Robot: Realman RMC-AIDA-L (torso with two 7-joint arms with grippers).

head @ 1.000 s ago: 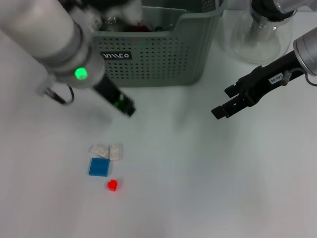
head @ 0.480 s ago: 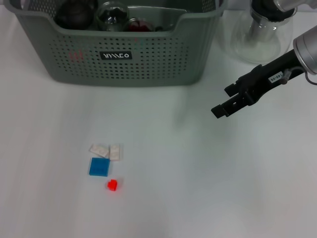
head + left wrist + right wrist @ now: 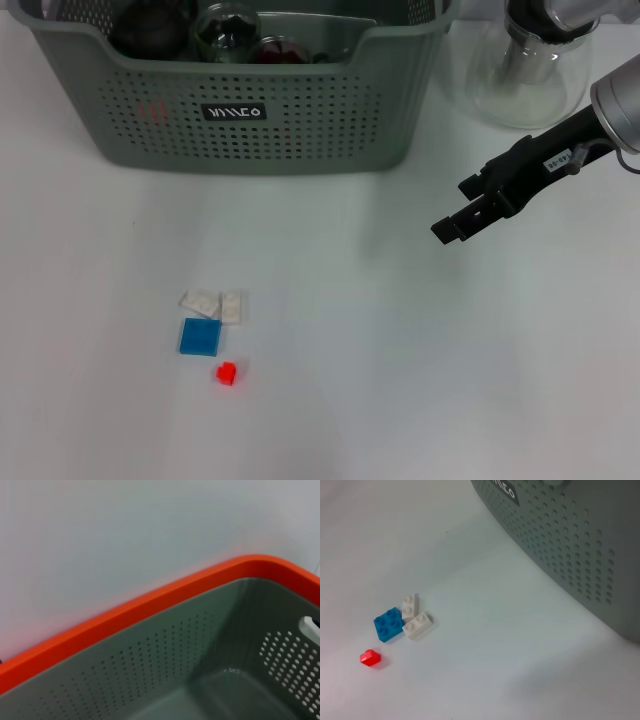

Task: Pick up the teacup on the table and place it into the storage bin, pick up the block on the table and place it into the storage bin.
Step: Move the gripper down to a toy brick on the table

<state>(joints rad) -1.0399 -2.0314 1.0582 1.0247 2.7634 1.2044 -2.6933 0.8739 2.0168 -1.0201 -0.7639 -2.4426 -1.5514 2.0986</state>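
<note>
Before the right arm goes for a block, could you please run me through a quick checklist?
1. Blocks on the table: ok; blue block, red block and two white blocks lie together, apart from the bin.
2. Path to the blocks: ok; nothing stands between the right gripper and them.
3. Right gripper empty: ok; it hovers beside the bin, holding nothing.
4. Left gripper out of the way: cannot tell; not in view.
5. Room in the bin: ok; its top is open.

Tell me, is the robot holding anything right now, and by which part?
Nothing is held. The right gripper hangs open above the bare table, right of the storage bin. The left gripper is out of sight.
</note>
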